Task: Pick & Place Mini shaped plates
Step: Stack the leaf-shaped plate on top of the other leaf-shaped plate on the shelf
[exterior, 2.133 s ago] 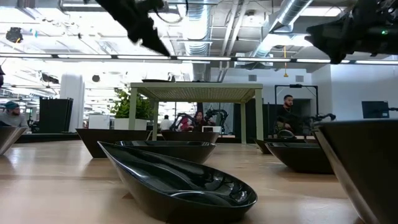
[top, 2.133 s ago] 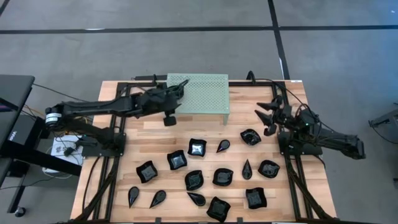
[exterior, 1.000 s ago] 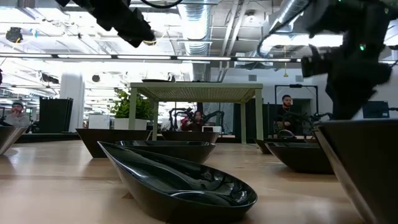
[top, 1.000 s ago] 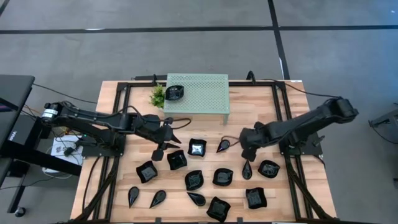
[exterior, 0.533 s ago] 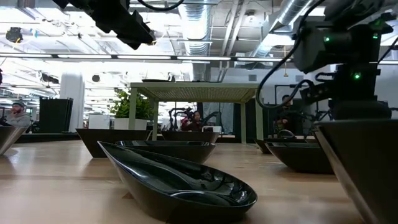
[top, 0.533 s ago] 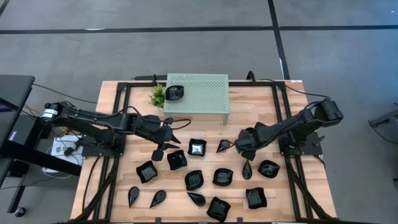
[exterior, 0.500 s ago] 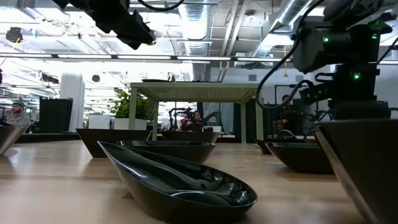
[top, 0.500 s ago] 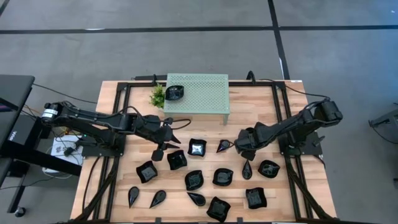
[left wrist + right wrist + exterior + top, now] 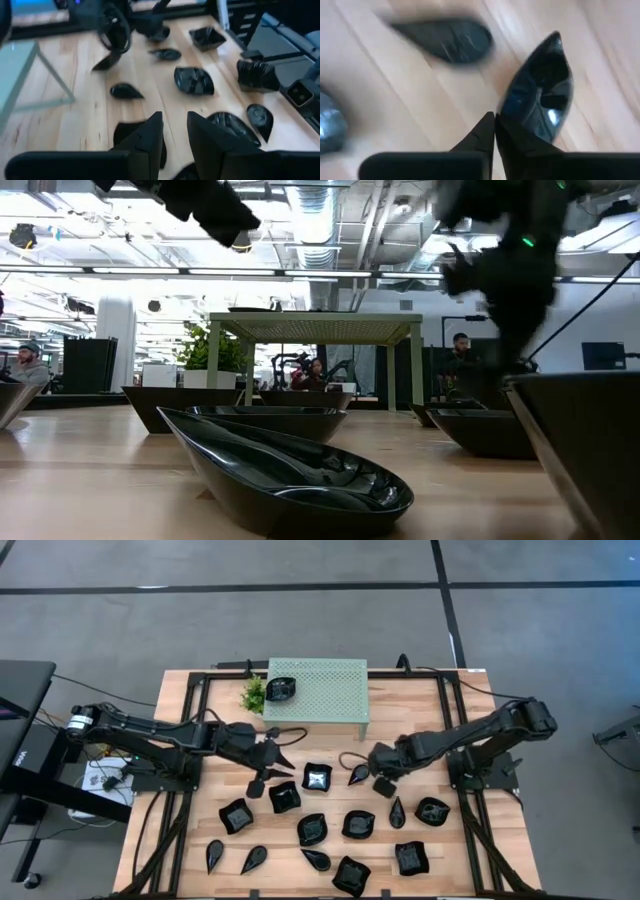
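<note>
Several mini shaped plates, glossy black, lie on the wooden table (image 9: pixel 420 705). One more sits on the mint-green perforated stand (image 9: pixel 330 690). My right gripper (image 9: pixel 370 776) reaches in from the right and is shut on a leaf-shaped plate (image 9: pixel 358 775) above mid-table; the right wrist view shows this plate (image 9: pixel 537 92). My left gripper (image 9: pixel 273 768) hovers open over a square plate (image 9: pixel 284 797). Nothing is between its fingers (image 9: pixel 150 137). My right gripper pinches the leaf-shaped plate's rim (image 9: pixel 504 116) on one long side, toward one end, between its two fingers. The fingers come from the table's right side, slanting down. One pointed tip faces away from the fingers. The plate is lifted off the wood.
Other black plates fill the table's near half, such as a square one (image 9: pixel 317 777) and a teardrop (image 9: pixel 397 811). The stand holds a plate (image 9: pixel 281 689) at its left end, beside a small green plant (image 9: pixel 254 694). Black frame rails (image 9: pixel 190 740) run along both sides.
My right gripper has gone toward the table's left edge, from beside the frame rail to mid-table. It has picked up a leaf-shaped plate; the other plates lie where they lay before.
</note>
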